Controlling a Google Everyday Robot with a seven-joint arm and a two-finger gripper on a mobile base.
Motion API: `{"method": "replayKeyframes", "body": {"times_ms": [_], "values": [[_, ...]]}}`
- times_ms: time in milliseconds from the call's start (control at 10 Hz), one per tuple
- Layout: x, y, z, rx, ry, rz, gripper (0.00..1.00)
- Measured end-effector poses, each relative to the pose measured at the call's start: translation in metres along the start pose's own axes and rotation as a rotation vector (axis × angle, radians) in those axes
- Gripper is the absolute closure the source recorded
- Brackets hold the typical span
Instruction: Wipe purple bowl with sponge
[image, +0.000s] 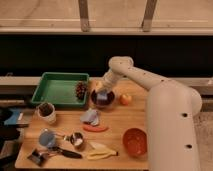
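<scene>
The purple bowl (103, 100) sits at the back middle of the wooden table (115, 130). A pale blue sponge (102, 96) is over it. My gripper (101, 90) reaches down from the white arm (150, 87) into the bowl, with the sponge at its tip.
A green tray (57, 89) stands at the back left with a pine cone (81, 90) inside it. An orange fruit (125, 99) lies right of the bowl. Also on the table: orange bowl (135, 142), banana (101, 151), carrot (95, 128), cup (46, 112), utensils (55, 145).
</scene>
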Motion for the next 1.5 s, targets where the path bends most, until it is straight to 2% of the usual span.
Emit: {"method": "replayKeyframes", "body": {"times_ms": [300, 400, 600, 800, 1000, 1300, 1500], "values": [[0.013, 0.029, 0.007, -0.051, 0.005, -0.051, 1.0], [0.034, 0.041, 0.007, -0.066, 0.019, -0.073, 1.0], [0.06, 0.047, -0.001, -0.068, 0.032, -0.089, 1.0], [0.071, 0.041, -0.01, -0.05, 0.023, -0.073, 1.0], [0.064, 0.027, -0.018, -0.026, 0.004, -0.052, 1.0], [0.022, 0.002, -0.021, 0.03, -0.006, -0.052, 1.0], [0.003, 0.01, -0.014, 0.035, -0.001, -0.081, 1.0]]}}
